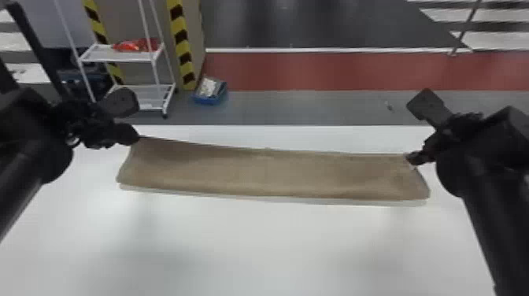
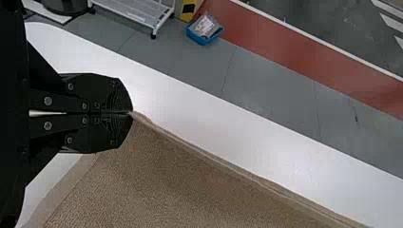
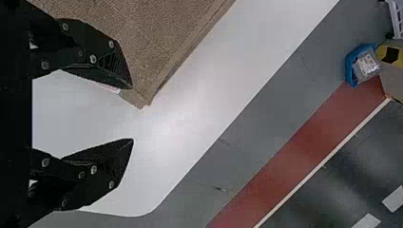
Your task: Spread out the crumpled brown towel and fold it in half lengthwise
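**On a white worktop point(image 1: 244, 244), the brown towel point(image 1: 267, 173) lay as a long strip, one far corner clamped in the left gripper point(image 1: 132, 120)**

Behind the worktop ran a gray floor point(image 1: 299, 108), crossed by a red band point(image 1: 334, 71). Two posts with yellow and black stripes point(image 1: 181, 43) stood at the back left, and near them a white wheeled rack point(image 1: 118, 57) carried red items point(image 1: 135, 45) on its upper shelf.

The two black arms came in from either side, with the towel stretched sideways between them, toward the worktop's far edge. Its long sides ran roughly parallel, and a paler edge showed along the near side, just below the upper layer.

In the left wrist view, the left gripper point(image 2: 130, 113) had its fingers together, pinching the towel's corner at their tips. The right gripper point(image 1: 413, 130) was at the opposite far corner. In the right wrist view its fingers were wide apart with nothing between them; one overlapped the towel in that view, though whether it touched the cloth could not be told.

A blue bin point(image 1: 210, 98) holding a clear packet stood on the floor, right of the rack. Smallest was a white tag point(image 3: 114, 89) at the towel's edge, partly hidden by that finger.
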### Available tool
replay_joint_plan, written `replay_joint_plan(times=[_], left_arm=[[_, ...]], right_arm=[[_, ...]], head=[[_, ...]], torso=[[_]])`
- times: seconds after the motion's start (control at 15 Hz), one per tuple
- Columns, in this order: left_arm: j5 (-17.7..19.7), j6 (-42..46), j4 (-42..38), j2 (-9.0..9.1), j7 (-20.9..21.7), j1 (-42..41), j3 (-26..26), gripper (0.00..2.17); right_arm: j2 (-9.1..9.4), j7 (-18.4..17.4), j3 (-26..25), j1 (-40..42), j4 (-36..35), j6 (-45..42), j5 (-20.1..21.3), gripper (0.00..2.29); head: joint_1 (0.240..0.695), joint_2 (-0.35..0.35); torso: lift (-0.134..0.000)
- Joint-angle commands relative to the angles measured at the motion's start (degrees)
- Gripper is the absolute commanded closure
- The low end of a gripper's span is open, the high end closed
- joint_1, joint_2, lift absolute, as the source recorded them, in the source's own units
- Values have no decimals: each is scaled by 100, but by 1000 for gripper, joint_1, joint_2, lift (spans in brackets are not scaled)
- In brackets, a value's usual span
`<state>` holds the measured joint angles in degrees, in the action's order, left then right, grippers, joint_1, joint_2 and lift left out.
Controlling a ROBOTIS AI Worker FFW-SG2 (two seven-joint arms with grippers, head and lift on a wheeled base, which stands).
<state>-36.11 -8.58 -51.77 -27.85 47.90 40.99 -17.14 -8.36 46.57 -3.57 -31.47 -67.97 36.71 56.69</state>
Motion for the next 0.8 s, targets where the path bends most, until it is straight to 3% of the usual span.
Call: replay_joint_plan(times=[0.0, 0.47, 0.53, 0.67, 0.73], left_arm=[[-1, 0, 0, 16, -9, -3, 0, 1612], [34, 0, 0, 7, -79, -47, 0, 1609], [87, 0, -18, 7, -202, -91, 0, 1416], [245, 0, -62, -28, -650, -223, 0, 120], [280, 0, -62, -28, -703, -249, 0, -2]], right_arm=[[1, -34, 15, 45, -14, 87, -9, 201], [-8, -17, -12, 352, -287, 350, -62, 201], [-8, -17, -12, 396, -348, 385, -70, 201], [9, 1, -12, 423, -392, 403, -70, 201], [1, 18, -12, 467, -462, 421, -79, 201]], head=[[663, 8], [681, 0], [683, 0], [685, 1], [684, 4]], torso=[[-125], [-125], [-125], [-125], [-125]])
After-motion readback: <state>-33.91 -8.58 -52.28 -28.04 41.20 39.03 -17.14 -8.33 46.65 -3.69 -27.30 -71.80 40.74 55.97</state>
